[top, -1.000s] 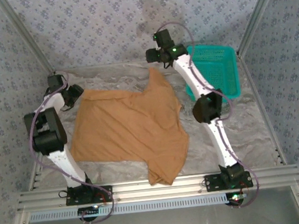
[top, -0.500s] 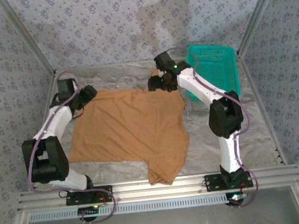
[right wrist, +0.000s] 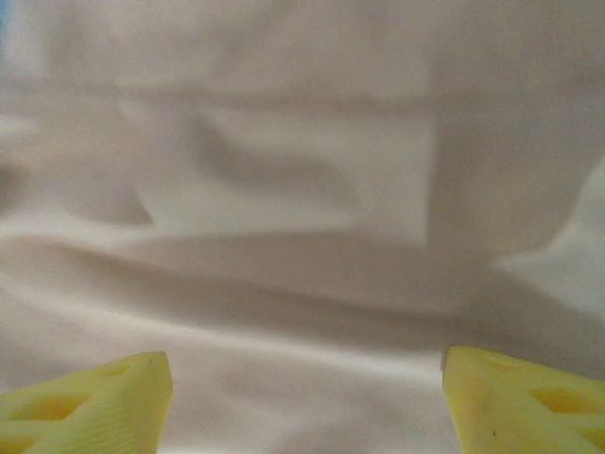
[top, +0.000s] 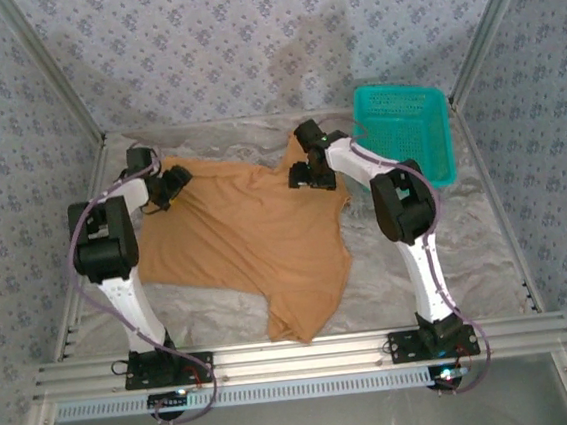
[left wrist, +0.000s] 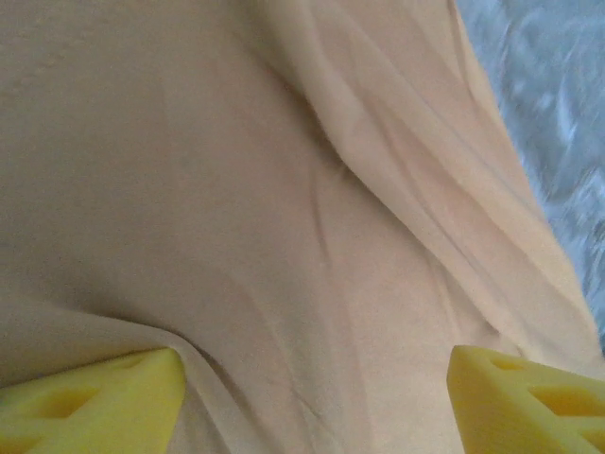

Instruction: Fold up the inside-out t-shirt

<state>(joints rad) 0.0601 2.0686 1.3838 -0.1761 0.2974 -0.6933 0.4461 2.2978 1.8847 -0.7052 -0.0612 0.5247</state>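
Note:
The inside-out t-shirt (top: 256, 235) lies spread on the table, plain tan, with one sleeve reaching toward the near edge. My left gripper (top: 167, 187) sits low over its far left corner. In the left wrist view the yellow fingertips (left wrist: 90, 397) stand wide apart, open, with creased tan fabric (left wrist: 284, 189) under and between them. My right gripper (top: 310, 176) is down at the shirt's far right corner. Its jaws (right wrist: 307, 407) are also open, with pale, blurred cloth folds (right wrist: 284, 208) close beneath.
A teal plastic basket (top: 426, 123) stands at the back right, just beyond the right arm. Crumpled whitish sheeting (top: 448, 247) covers the table. Patterned walls close in the back and sides; an aluminium rail (top: 297, 352) runs along the near edge.
Both arms have swung down and inward onto the shirt's far corners. The right gripper, raised a second ago, now lies lower. The left jaws have widened and the shirt has shifted slightly left.

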